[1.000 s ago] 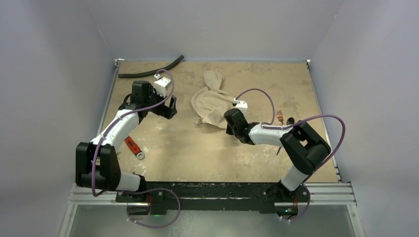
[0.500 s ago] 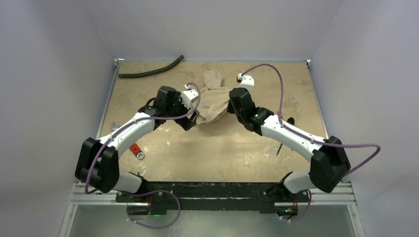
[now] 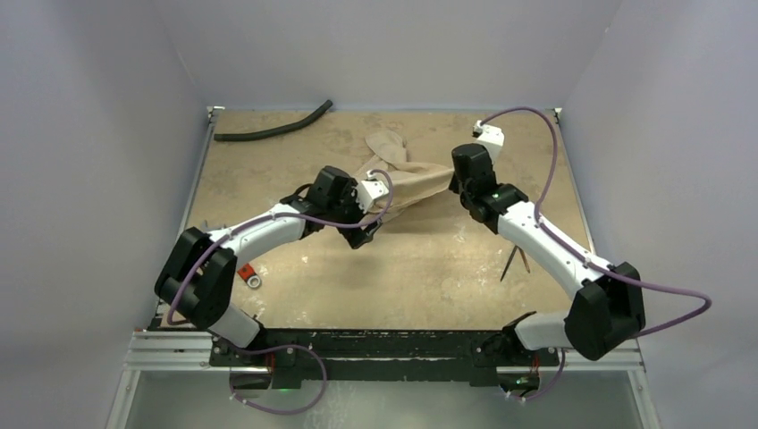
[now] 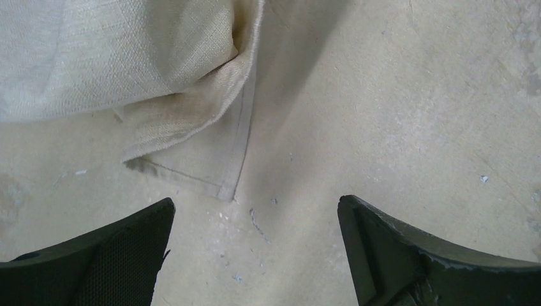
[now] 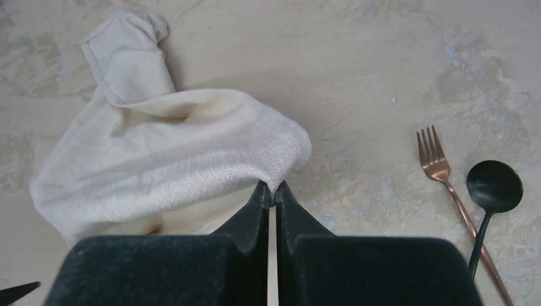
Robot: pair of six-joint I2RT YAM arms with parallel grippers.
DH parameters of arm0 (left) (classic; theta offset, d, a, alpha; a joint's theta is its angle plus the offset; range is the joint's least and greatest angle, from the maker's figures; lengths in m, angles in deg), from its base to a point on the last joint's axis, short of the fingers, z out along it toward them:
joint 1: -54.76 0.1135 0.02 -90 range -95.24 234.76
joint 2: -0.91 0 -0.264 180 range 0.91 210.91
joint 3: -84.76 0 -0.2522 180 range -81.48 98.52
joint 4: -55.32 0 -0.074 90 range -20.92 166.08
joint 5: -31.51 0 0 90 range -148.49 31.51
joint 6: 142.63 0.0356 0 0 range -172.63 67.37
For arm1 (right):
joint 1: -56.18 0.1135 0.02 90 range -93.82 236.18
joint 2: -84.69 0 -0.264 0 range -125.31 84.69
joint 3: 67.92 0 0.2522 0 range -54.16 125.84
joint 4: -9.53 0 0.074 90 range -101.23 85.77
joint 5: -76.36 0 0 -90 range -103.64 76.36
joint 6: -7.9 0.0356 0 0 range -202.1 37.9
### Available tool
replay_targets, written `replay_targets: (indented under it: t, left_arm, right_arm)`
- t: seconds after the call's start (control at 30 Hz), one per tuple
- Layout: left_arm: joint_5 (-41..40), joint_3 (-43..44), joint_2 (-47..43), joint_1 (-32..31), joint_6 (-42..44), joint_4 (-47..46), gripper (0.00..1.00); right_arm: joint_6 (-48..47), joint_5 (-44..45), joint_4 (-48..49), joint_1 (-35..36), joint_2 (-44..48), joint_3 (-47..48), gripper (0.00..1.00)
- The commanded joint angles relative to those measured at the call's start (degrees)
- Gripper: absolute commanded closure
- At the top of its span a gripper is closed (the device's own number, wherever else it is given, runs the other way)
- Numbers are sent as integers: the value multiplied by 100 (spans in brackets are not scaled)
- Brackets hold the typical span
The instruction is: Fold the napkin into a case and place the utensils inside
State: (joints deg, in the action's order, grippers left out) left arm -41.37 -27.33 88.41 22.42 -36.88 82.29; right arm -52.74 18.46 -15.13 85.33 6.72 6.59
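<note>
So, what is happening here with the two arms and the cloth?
The robot is working on the napkin, which is crumpled and not yet a case. The right hand is shut on one edge of it, and that part looks raised off the table. The left hand is open and hovers just short of another corner that lies flat, not touching it. The fork and spoon lie close together on the table beside the napkin, untouched.
</note>
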Motion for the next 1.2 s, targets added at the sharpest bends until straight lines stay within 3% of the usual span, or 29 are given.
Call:
replay_targets:
  t: [0.0, 0.23, 0.43, 0.93, 1.0, 1.17]
  left_arm:
    - [-291, 439, 380, -158, 492, -340, 1]
    - [-979, 703, 847, -152, 685, -913, 2]
    - [-1350, 832, 1223, -144, 834, -659, 6]
    - [100, 1373, 1990, 513, 375, -242, 18]
    - [299, 1378, 2084, 510, 361, -164, 27]
    - [277, 1413, 2058, 540, 456, 127, 70]
  right_arm:
    - [-113, 136, -71, -32, 206, 116, 100]
    - [-106, 166, 2, -135, -78, 194, 100]
    - [-270, 24, 129, -459, -287, 541, 100]
    - [-344, -251, 266, -673, -464, 857, 100]
    - [-369, -230, 263, -673, -473, 924, 100]
    - [-423, -213, 214, -708, -413, 1136, 100]
